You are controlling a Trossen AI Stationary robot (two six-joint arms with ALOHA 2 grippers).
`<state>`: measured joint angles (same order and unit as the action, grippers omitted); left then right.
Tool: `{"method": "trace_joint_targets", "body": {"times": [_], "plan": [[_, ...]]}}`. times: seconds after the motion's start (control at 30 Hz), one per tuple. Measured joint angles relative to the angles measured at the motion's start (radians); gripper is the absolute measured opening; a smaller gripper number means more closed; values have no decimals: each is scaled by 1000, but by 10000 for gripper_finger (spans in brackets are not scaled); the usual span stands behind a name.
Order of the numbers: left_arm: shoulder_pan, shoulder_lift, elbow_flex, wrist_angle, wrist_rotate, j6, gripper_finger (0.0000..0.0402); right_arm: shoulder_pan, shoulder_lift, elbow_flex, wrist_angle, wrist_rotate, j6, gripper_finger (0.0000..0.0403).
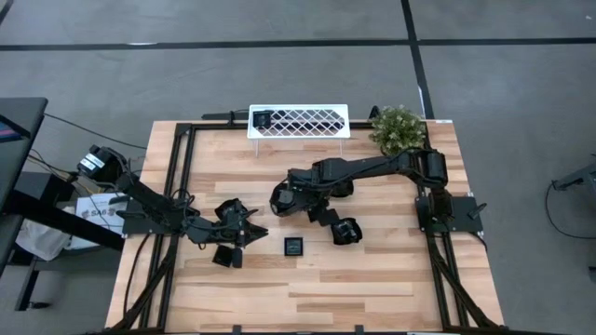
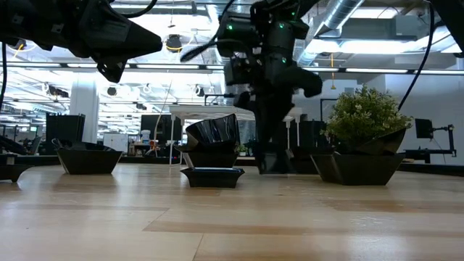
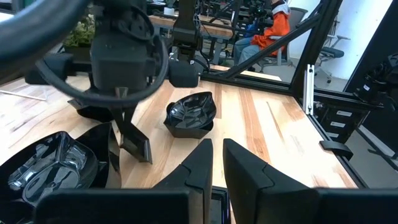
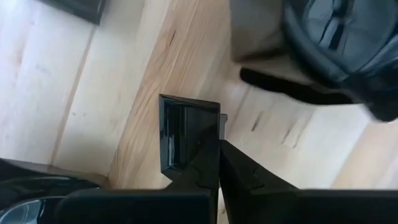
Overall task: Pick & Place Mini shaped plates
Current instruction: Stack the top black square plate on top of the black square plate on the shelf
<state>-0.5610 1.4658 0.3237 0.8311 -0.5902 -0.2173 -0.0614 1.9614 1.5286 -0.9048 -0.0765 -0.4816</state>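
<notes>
No words, labels or numbers can be read anywhere. A white sheet (image 1: 91, 210) beside the table (image 1: 391, 279) has dark marks, too small to read.

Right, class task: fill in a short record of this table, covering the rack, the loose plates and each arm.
rack: white lattice rack at the table's far edge, one black plate in its left end
right gripper: mid-table, jaws shut on the rim of a square plate
left gripper: left of centre
loose plates: flat square plate, rounded dish
plant: far right corner
</notes>
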Motion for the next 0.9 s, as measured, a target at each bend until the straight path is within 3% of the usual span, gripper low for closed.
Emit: {"method": "trace_joint_targets", "body": {"times": [0.9], "plan": [[0,0,0,0,0,0,40,-48,0,194,-262,51,35,0]]}}
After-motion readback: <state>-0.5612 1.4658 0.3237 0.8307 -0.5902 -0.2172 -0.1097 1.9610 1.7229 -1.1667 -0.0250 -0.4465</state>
